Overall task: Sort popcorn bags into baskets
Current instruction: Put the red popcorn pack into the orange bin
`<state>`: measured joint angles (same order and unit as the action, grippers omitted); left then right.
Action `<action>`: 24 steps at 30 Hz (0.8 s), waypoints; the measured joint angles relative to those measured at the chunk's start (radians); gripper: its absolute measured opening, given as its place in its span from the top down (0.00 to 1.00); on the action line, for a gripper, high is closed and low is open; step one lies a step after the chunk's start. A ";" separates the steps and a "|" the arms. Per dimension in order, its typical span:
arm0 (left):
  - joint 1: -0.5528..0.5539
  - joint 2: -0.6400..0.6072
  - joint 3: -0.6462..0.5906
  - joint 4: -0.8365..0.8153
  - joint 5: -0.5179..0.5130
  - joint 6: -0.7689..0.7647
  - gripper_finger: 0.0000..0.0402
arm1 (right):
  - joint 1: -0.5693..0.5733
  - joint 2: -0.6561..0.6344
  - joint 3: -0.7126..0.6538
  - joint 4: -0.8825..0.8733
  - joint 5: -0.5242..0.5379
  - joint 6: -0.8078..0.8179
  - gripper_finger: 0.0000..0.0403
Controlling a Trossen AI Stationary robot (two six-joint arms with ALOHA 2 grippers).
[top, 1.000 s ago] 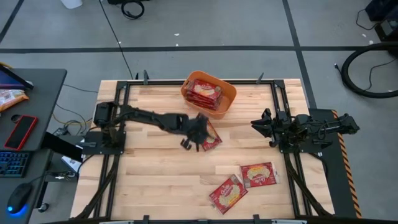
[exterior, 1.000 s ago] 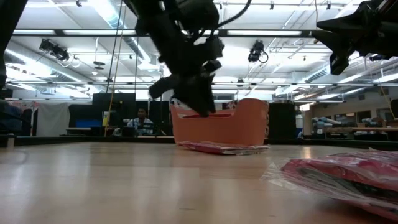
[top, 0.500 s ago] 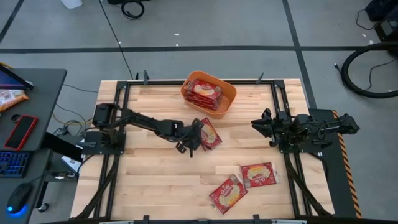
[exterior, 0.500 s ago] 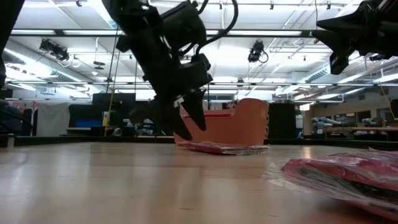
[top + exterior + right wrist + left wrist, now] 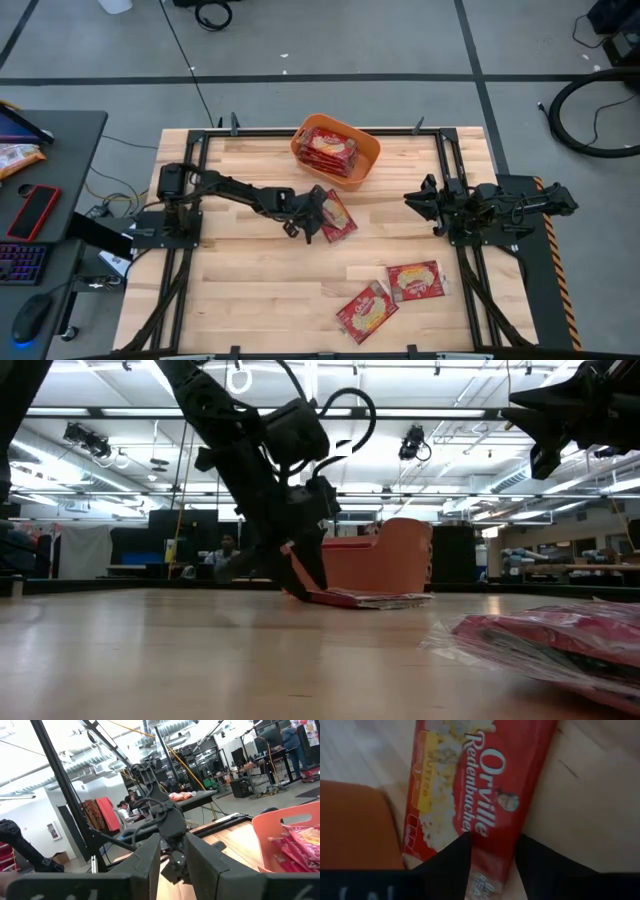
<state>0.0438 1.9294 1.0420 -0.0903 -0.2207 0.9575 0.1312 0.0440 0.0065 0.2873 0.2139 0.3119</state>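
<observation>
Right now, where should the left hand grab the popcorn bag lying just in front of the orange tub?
Take the popcorn bag by its short end nearest the left hand, coming in low along the table. It lies flat, so only a thin edge fits between the fingers, which already straddle that end.

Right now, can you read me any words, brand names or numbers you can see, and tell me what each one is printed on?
"Orville Redenbacher": white script on the red popcorn bag between the left tool's fingers.
"BUTTER": small yellow strip on the same bag, only just readable.
Other small print on that bag: too blurred to read.
Bags in the orange basket and the other bags on the table: print too small to read.
</observation>
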 joint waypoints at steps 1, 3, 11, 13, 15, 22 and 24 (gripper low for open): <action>0.000 0.008 0.002 0.008 -0.007 0.016 0.62 | 0.000 0.000 0.000 0.001 0.001 0.000 0.76; -0.003 0.023 0.002 0.015 -0.028 0.037 0.65 | 0.000 0.000 0.000 0.004 -0.001 0.000 0.76; -0.040 0.012 0.026 -0.021 -0.124 0.014 0.97 | 0.000 0.000 0.000 0.011 0.000 0.000 0.76; -0.051 0.008 0.057 -0.076 -0.129 -0.005 0.97 | 0.000 0.000 0.000 0.011 0.000 0.000 0.76; -0.063 -0.007 0.099 -0.149 -0.145 -0.017 0.97 | 0.000 0.000 0.000 0.012 0.000 0.000 0.76; -0.089 -0.132 0.229 -0.269 -0.181 -0.061 0.99 | 0.000 0.009 0.000 0.024 -0.001 0.000 0.76; -0.088 -0.186 0.242 -0.254 -0.156 -0.069 0.99 | 0.000 0.008 0.000 0.020 -0.001 0.000 0.76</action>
<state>-0.0442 1.7434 1.2841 -0.3446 -0.3764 0.8880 0.1313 0.0525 0.0067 0.3075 0.2127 0.3119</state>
